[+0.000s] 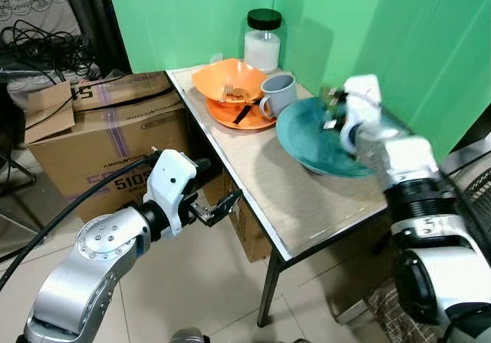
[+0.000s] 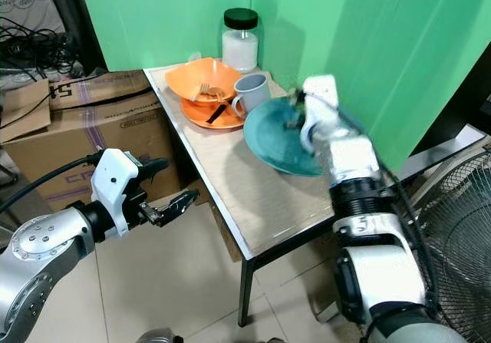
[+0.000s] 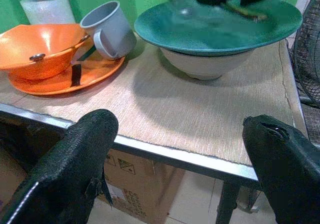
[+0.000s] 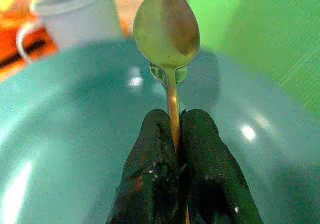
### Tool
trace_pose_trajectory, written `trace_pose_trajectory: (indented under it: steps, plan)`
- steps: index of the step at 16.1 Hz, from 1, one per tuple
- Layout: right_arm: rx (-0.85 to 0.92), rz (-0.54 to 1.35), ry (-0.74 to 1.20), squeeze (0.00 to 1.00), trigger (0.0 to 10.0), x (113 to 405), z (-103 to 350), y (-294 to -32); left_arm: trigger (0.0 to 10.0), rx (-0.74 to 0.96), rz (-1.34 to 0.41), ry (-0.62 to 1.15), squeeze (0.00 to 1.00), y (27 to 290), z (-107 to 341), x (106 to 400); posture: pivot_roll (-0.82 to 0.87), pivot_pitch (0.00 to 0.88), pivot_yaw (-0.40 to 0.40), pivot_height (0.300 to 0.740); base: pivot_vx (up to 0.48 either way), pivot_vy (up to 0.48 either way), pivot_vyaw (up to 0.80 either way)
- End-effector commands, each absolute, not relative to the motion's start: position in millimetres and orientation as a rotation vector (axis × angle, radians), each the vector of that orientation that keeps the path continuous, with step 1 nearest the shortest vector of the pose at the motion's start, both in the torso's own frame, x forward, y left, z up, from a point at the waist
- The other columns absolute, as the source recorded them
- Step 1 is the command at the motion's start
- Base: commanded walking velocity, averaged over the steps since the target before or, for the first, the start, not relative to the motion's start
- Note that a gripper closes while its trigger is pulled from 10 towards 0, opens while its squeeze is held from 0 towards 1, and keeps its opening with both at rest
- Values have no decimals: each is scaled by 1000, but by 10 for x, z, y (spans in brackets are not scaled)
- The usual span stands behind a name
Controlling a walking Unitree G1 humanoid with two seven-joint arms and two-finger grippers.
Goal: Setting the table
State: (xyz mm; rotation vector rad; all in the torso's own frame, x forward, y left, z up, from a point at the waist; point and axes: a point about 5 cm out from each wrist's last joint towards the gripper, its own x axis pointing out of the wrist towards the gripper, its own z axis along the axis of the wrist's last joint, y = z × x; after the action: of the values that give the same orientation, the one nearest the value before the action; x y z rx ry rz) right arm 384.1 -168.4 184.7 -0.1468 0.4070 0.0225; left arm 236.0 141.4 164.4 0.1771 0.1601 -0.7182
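A large teal bowl [image 1: 318, 140] sits on a white bowl [image 3: 202, 66] on the small table [image 1: 265, 193]. My right gripper [image 4: 174, 134] hangs just above the teal bowl [image 4: 75, 134], shut on the handle of a metal spoon [image 4: 167, 31] whose bowl points toward the grey mug [image 4: 75, 13]. The right gripper [image 1: 331, 111] sits over the teal bowl's inside. The grey mug [image 1: 278, 93] stands beside an orange bowl [image 1: 229, 78] holding a fork, stacked on an orange plate [image 1: 238, 117]. My left gripper [image 1: 219, 205] is open, held off the table's near-left edge, above tabletop height.
A glass jar [image 1: 262, 40] of white powder with a black lid stands in the back corner against the green wall. Cardboard boxes [image 1: 100, 140] sit on the floor to the left of the table. A fan grille [image 2: 453, 220] stands at the right.
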Motion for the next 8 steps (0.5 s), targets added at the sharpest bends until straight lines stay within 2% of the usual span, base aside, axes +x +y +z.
trace_pose_trajectory:
  steps: [1,6,7,8]
  plan:
    - [-127,35,305,0,0,3838,2029,-1702,10000,189,-727,160,0,1402,1645,2362,199,0,-32,740,0,0,0]
    - [-164,64,333,0,0,3769,1920,-1681,10000,192,-732,159,0,1389,1640,2376,195,0,-28,740,0,0,0]
    - [-183,69,358,0,2784,3752,1858,-1672,10000,196,-731,158,0,1389,1642,2383,197,0,-29,740,0,0,0]
    - [-198,68,365,0,7882,3745,1836,-1671,10000,197,-730,157,0,1389,1644,2384,198,0,-29,740,0,0,0]
